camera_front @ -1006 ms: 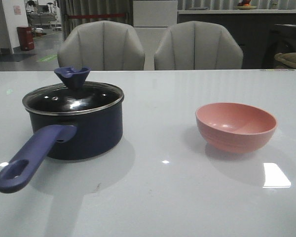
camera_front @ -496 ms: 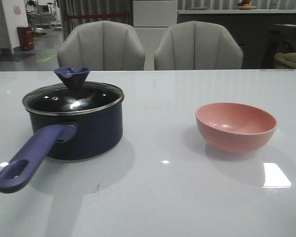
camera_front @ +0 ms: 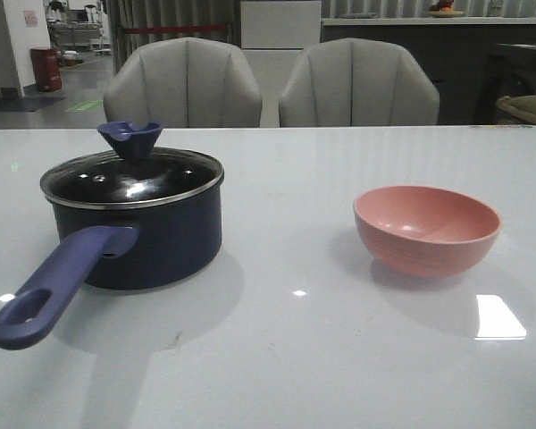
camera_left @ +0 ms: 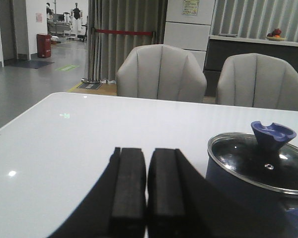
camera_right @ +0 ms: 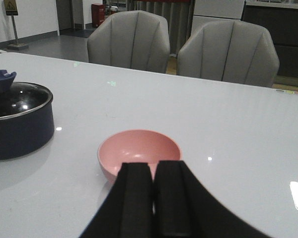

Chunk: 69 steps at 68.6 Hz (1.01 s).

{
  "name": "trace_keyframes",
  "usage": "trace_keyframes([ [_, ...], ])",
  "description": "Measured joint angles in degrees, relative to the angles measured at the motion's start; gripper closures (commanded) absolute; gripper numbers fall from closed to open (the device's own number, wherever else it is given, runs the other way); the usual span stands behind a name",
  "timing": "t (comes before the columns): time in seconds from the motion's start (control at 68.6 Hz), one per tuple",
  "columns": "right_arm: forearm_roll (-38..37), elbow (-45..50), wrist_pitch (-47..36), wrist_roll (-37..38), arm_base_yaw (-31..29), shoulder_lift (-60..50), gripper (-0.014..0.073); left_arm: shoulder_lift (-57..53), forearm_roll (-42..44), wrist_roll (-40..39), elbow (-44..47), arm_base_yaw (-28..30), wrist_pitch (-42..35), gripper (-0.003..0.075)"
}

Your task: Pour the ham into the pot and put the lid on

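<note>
Navy pot [camera_front: 147,237] wears its lid [camera_front: 132,176]; no readable markings.

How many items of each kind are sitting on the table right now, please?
Pot: 1
Lid, resting on the pot: 1
Pink bowl: 1
Total: 3

A glossy white counter [camera_front: 277,357] is filling the foreground, catching bright patches of overhead light at about 4 o'clock. Two grey padded chairs [camera_front: 183,82] [camera_front: 358,82] are standing side by side behind its far edge, at 11 and 1 o'clock. Behind them, grey curtains [camera_left: 124,34] are hanging beside a white panel [camera_front: 280,24]. At 10 o'clock a red bin [camera_front: 46,69] is sitting on the grey floor [camera_left: 30,84]. A dark cabinet [camera_front: 429,63] is running along at 2 o'clock.
</note>
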Motion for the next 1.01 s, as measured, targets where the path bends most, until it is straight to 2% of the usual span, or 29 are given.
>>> trace_keyframes([
  [0.102, -2.33, 1.51, -0.98, 0.97, -2.57, -0.40, 0.0439, 0.00, 0.00, 0.00, 0.00, 0.00, 0.00, 0.0607],
  [0.263, -7.68, 4.51, -2.36, 7.91, -7.66, -2.67, 0.0439, 0.00, 0.00, 0.00, 0.00, 0.00, 0.00, 0.0607],
  [0.496, -14.40, 7.45, -5.29, 16.34, -8.42, -3.87, 0.0439, 0.00, 0.00, 0.00, 0.00, 0.00, 0.00, 0.0607],
  [1.006, -14.87, 7.45, -5.52, 17.66, -8.42, -4.00, 0.0439, 0.00, 0.00, 0.00, 0.00, 0.00, 0.00, 0.0607],
])
